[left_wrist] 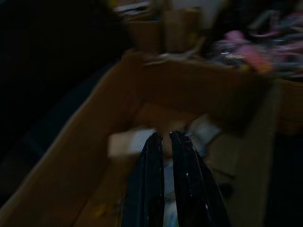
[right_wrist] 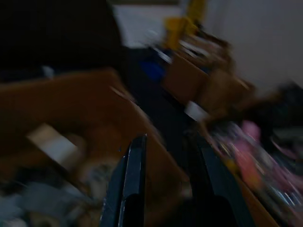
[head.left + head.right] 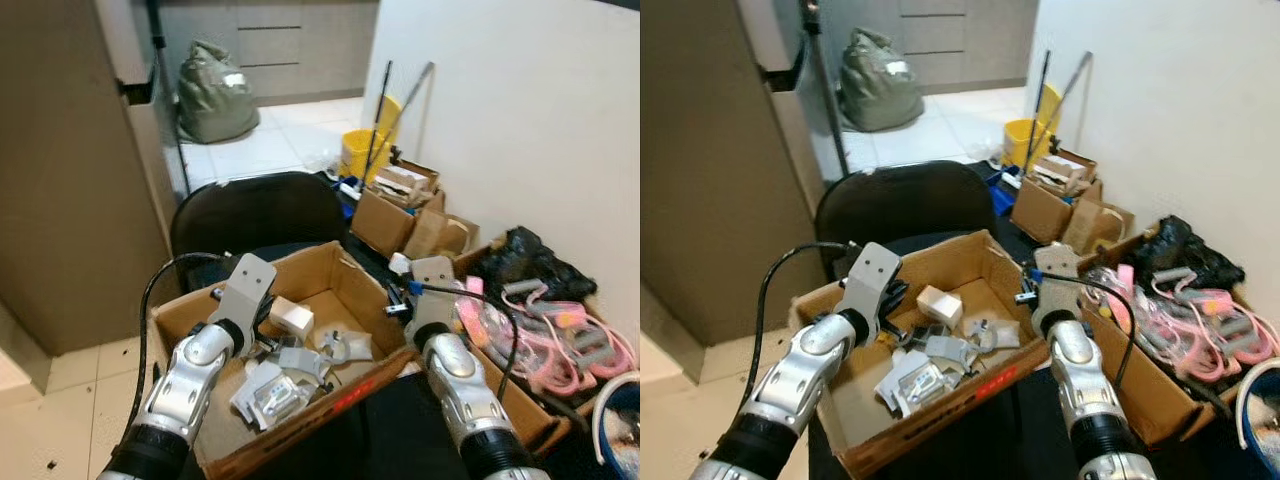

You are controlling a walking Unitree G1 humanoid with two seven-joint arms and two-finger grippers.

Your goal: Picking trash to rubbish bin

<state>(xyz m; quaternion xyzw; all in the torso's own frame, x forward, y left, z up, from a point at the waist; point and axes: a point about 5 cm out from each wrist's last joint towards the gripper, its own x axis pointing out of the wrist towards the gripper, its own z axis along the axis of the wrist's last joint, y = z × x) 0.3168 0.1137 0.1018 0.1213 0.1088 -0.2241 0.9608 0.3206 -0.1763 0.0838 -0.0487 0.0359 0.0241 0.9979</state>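
Left eye view looks down on an open cardboard box (image 3: 345,290) holding the trash: a small white carton (image 3: 291,318) near its middle and crumpled white and grey packaging (image 3: 275,390) nearer the robot. The left gripper (image 1: 163,138) reaches into the box, its two black fingers (image 1: 150,189) nearly closed with a slim gap, tips just short of the white carton and holding nothing. The right gripper (image 2: 166,142) hangs over the box's right wall, fingers spread wide, empty. A black chair back (image 3: 255,212) stands behind the box. To the right, a second box holds pink cords with grey foam handles. Beyond, pale floor tiles (image 3: 290,135), a yellow mop bucket (image 3: 362,152) against the white wall and a stuffed green bag (image 3: 213,92).
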